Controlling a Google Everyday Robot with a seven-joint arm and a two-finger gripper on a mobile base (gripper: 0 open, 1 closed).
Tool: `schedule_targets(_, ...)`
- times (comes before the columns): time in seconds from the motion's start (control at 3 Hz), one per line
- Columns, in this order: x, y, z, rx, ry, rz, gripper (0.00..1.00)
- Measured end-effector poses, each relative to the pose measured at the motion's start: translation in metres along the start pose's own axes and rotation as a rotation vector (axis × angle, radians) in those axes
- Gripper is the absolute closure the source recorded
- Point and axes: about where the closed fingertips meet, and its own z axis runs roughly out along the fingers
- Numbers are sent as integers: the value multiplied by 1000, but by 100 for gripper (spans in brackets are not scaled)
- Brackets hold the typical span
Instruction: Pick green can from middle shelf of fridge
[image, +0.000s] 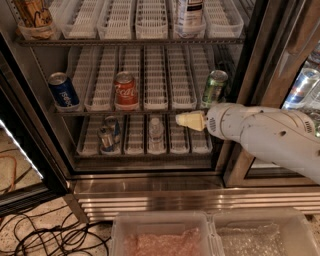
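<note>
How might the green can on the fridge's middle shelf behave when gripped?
The green can stands upright, tall and narrow, so a sideways nudge could tip it. Its smooth metal side is probably slippery. The gripper sits below and left of it in view.
</note>
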Motion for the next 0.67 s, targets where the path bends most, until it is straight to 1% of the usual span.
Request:
schedule_targets(0.33, -1, -23, -7, 50, -14, -8, 14)
schedule_targets(0.67, -5, -38, -9, 82, -28, -13, 17)
